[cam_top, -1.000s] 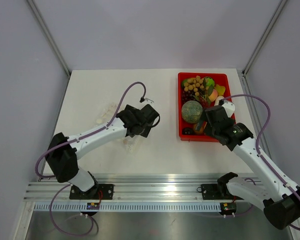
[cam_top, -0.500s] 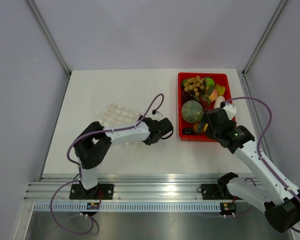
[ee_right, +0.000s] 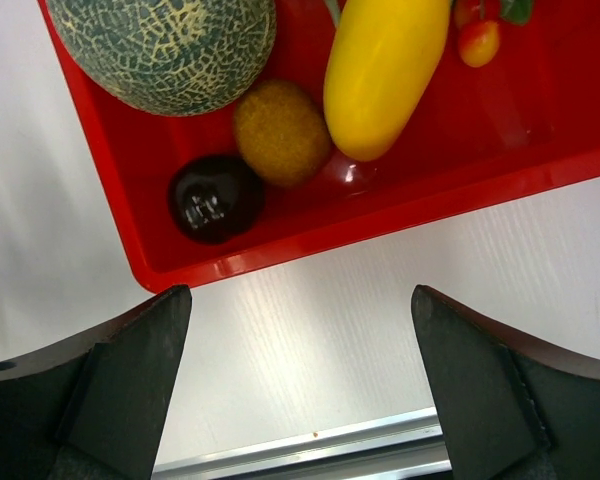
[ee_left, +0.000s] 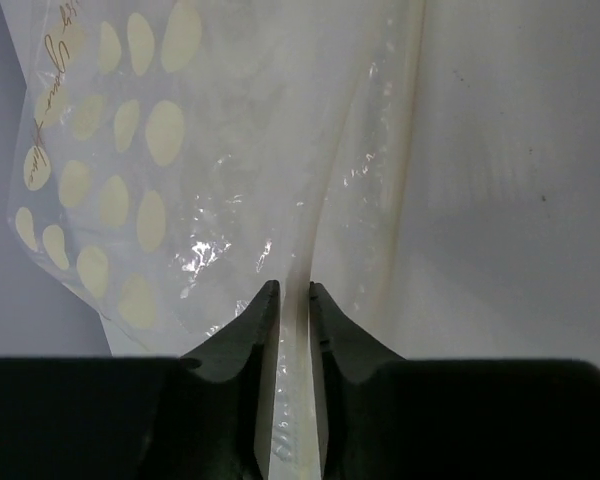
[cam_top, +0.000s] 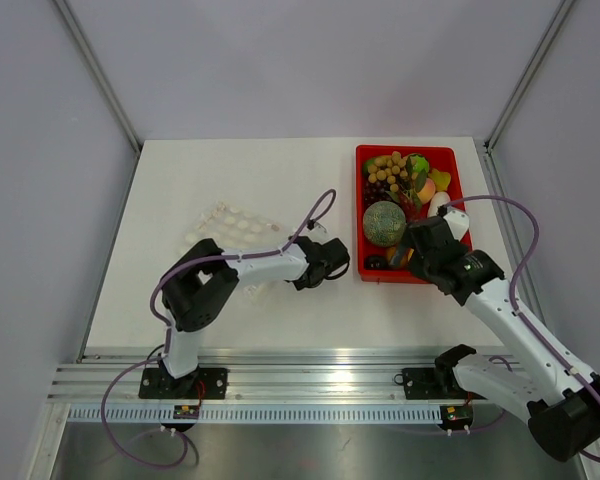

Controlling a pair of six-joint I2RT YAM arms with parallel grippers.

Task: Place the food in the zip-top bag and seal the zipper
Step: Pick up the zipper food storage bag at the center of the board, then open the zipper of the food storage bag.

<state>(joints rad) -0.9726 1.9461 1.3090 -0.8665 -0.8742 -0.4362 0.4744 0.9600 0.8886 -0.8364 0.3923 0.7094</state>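
On the counter, left of centre, lies the zip-top bag, its clear edge pinched between the narrow jaws of the left end effector. Food fills the red tray. Over the tray's near corner, the right end effector gapes wide, empty.

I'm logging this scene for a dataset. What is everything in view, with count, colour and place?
zip-top bag: one, clear with pale oval dots, on the table left of the tray
tray: one, red, table's right side
netted melon: one, green, in the tray
yellow piece: one, yellow, beside the melon
fuzzy ball: one, brown, in the tray
dark round: one, near-black, tray's near-left corner
small food pieces: many, mixed colours, tray's far end
table: one, white
left end effector: black, shut on the bag's edge
right end effector: black, open, by the tray's near edge
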